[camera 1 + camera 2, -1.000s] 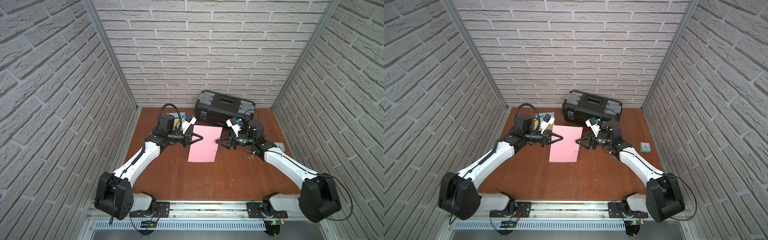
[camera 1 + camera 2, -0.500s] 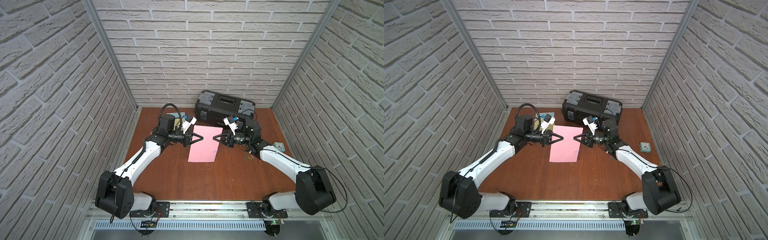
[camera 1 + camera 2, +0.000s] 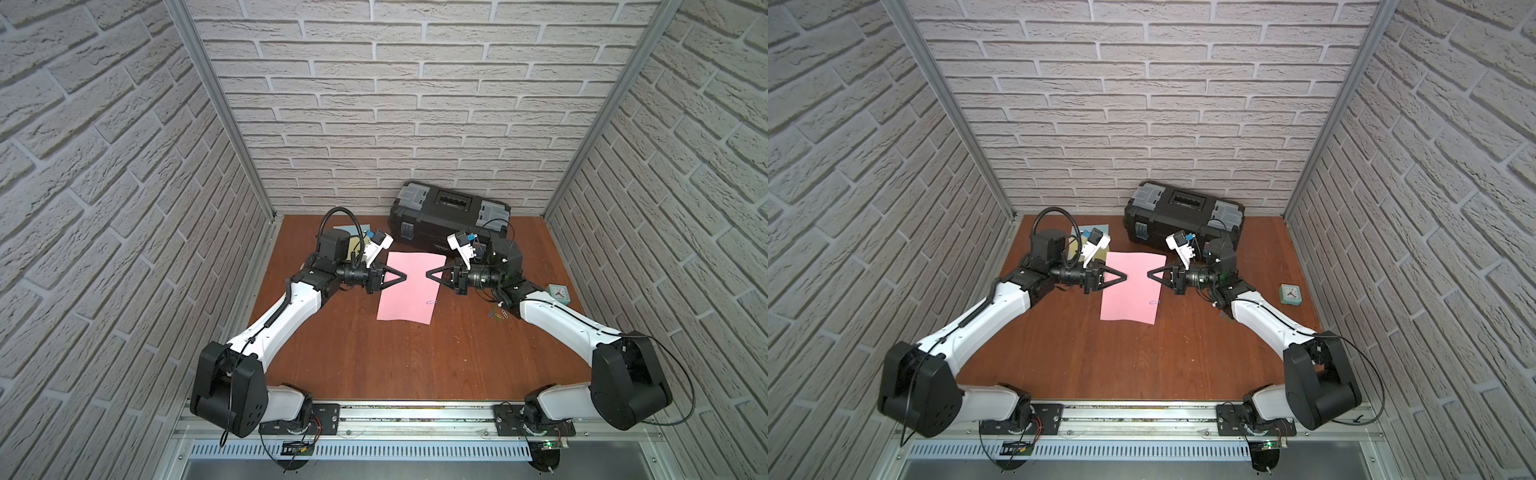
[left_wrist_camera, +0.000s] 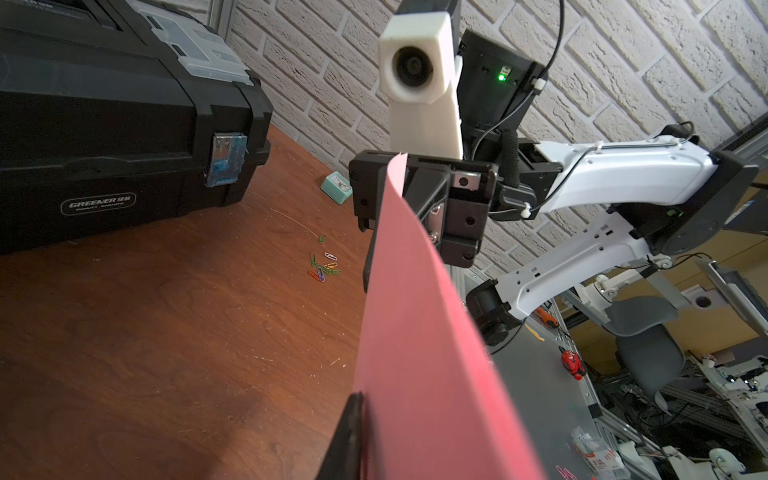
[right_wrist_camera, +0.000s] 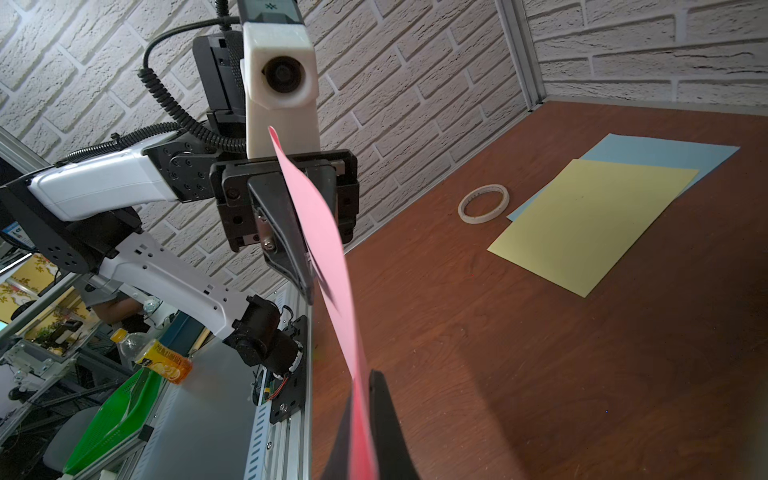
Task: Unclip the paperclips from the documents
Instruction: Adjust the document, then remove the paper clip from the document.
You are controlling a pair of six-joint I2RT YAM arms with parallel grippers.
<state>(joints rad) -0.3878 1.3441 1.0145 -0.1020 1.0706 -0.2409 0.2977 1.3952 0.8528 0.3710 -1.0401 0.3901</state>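
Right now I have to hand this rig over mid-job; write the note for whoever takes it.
Left pincer: starting to open around one side edge of the pink sheet.
Right pincer: shut on the opposite edge; the sheet hangs between them, off the table.
Done: loose paperclips piled on the table right of the sheet. The yellow sheet and blue sheet lie flat at the back left, no clips visible.
Left: one paperclip on the pink sheet's right edge.
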